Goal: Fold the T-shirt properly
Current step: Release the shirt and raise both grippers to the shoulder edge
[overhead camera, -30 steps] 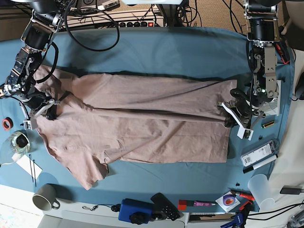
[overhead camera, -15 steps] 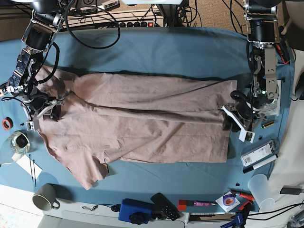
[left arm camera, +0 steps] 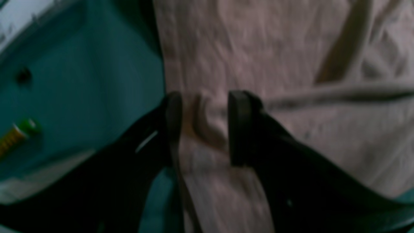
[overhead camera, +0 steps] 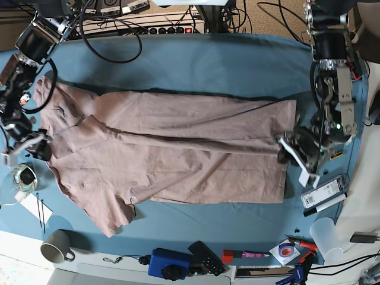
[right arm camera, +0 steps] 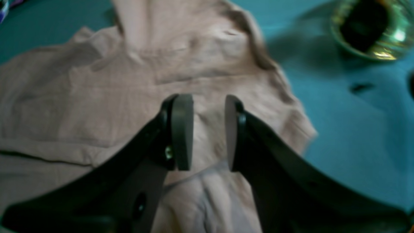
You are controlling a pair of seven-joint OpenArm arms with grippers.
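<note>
Left gripper (left arm camera: 202,129): jaws parted, straddling a small raised pleat at the hem edge of the T-shirt (overhead camera: 178,148); pads no longer pressed onto the cloth. Right gripper (right arm camera: 208,131): jaws likewise parted, cloth lying between and beneath them at the collar and shoulder end; whether the pads touch fabric cannot be told.

The shirt's long axis runs across the teal table cover (overhead camera: 196,65), one gripper at each end, so each arm is nearest its own end. Judgement: both jaws have let go of the shirt and are backing away.

The shirt is dusty pink, softly wrinkled, already folded lengthwise with a seam line along the middle. One sleeve (overhead camera: 110,217) sticks out at the near edge.
</note>
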